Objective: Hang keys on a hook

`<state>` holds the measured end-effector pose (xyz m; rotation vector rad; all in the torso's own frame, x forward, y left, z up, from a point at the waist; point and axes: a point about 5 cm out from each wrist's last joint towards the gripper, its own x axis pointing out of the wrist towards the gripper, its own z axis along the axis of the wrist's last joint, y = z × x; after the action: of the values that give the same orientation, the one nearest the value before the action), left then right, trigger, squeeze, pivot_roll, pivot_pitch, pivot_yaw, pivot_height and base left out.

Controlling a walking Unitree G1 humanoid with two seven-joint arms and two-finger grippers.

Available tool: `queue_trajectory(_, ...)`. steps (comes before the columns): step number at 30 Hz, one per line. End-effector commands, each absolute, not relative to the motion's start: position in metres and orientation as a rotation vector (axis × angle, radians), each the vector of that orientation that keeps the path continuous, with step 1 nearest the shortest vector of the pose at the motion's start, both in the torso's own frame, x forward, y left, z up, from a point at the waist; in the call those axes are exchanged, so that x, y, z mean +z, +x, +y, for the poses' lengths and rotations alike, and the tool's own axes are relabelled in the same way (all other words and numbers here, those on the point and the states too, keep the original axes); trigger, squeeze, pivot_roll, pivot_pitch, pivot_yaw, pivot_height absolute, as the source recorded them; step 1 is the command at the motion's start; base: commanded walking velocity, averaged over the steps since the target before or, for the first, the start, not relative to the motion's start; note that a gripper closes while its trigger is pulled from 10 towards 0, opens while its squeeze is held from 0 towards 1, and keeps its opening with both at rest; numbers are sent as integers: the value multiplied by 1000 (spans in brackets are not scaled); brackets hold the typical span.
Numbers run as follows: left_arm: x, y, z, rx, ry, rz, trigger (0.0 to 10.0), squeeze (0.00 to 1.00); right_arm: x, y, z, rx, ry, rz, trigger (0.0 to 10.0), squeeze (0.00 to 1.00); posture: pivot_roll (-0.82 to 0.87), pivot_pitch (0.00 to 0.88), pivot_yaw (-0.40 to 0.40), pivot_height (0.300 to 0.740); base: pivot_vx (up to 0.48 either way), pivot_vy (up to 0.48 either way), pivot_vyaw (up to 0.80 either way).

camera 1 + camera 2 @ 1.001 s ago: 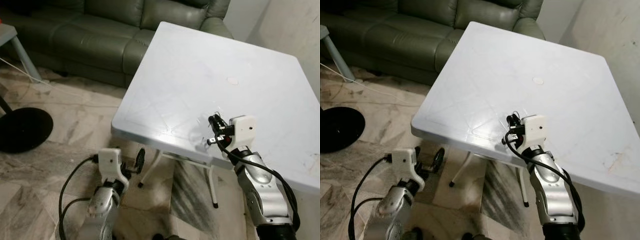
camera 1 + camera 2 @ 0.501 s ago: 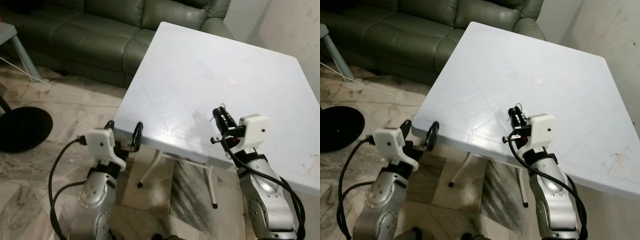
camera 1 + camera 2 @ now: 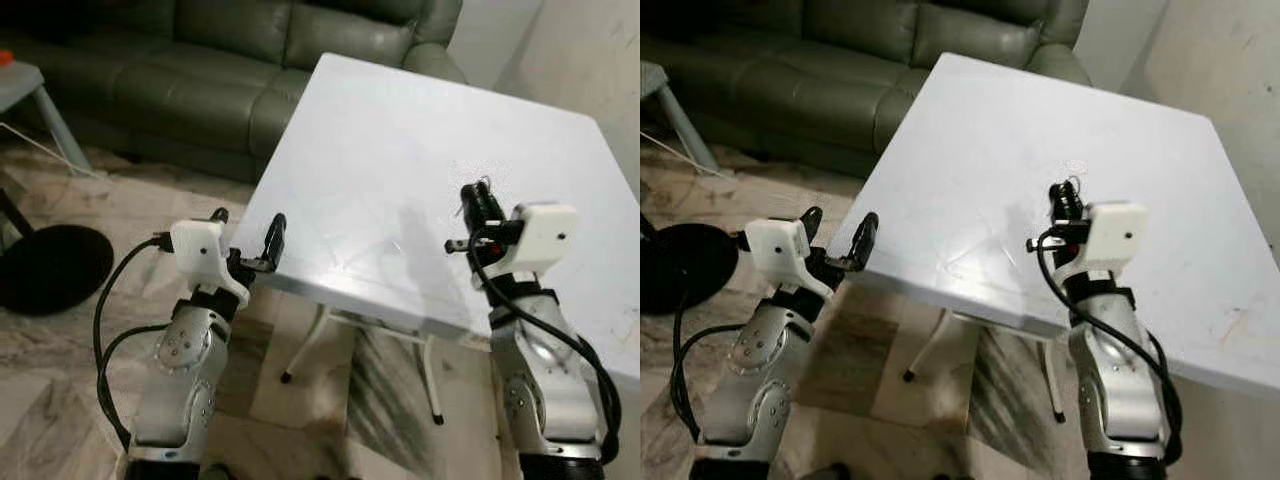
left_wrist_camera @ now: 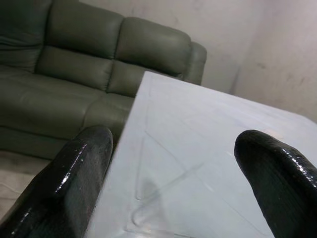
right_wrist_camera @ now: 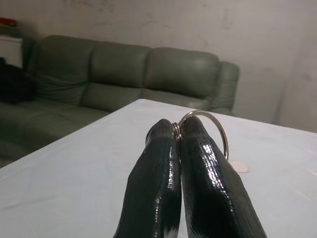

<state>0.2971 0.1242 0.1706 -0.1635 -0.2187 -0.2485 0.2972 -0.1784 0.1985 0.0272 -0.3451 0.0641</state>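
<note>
My right hand [image 3: 1068, 200] is raised over the white table [image 3: 1160, 190], its two black fingers [image 5: 163, 188] pressed tight together on a metal key ring [image 5: 210, 126]; in the right wrist view the ring's loop arcs up from between the fingertips and curves off to one side, and I cannot make out any keys hanging from it. Beneath the hand the tabletop is bare apart from a small round pale mark [image 5: 240, 168] just beyond the fingertips. Past the far edge of the table, beyond the hand, sits a green leather sofa [image 5: 124, 74] against a pale wall [image 5: 198, 25]. My left hand [image 3: 250, 240] is up at the near left corner of the table, just beside the table's edge, its fingers [image 4: 74, 173] spread wide apart with nothing between them; through that gap I see the tabletop with its moulded lines and the same sofa behind it. Outward on the left hand's side, on the marbled tile floor [image 3: 120, 200], lies a round black base [image 3: 45, 265], and further off stands a pale grey leg of a small side table [image 3: 50, 125]
</note>
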Motion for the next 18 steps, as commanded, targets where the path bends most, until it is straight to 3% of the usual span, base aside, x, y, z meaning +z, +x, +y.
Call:
queue_trajectory(1,174,303,125,-259,-172,-218,10000,0,199,300,-190,5,34,-341,10000,0,32,51,-87,740,0,0,0)
queue_trajectory(18,173,324,114,-339,-183,-189,10000,0,189,291,-200,-85,35,-339,10000,0,-34,0,-31,740,0,0,0)
